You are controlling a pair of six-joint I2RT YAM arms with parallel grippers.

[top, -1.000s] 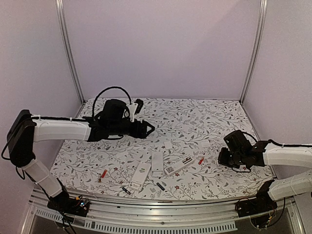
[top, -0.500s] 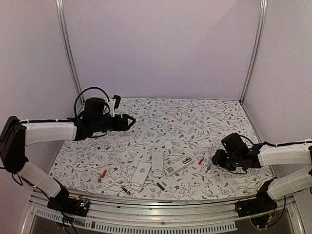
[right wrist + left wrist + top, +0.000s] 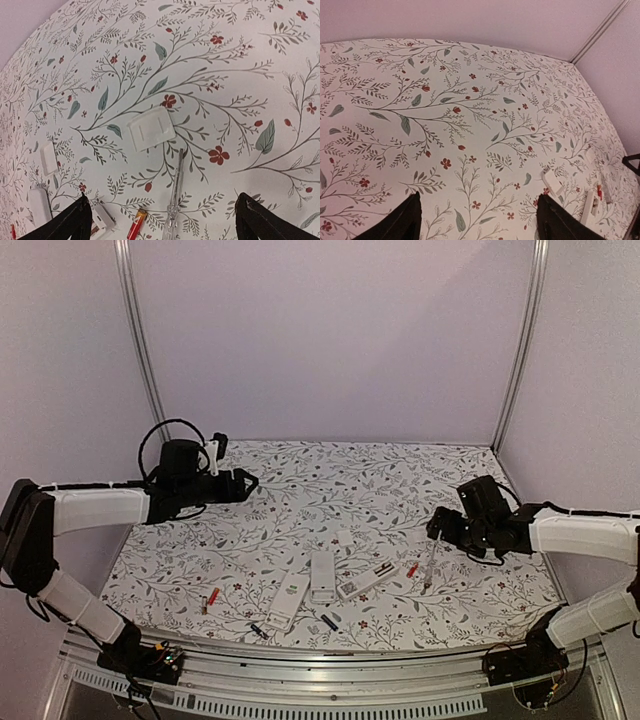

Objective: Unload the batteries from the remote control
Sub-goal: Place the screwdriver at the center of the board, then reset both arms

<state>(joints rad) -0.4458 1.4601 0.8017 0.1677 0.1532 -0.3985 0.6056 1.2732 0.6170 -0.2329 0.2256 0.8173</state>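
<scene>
The left gripper and right gripper hung wide open and empty while batteries lay loose around the remotes, so unloading looked nearly done, the next move calling for drawing both arms back to the sides.

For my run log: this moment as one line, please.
left end effector: open, empty | right end effector: open, empty | grey tool: on table | red battery: beside tool

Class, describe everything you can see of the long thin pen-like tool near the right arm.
The pen-like tool is slim and straight: a thin grey shaft, metal by its look, and a clear handle. It lies flat on the floral table cover, beside a red-orange battery without touching it. Nothing holds it.
</scene>
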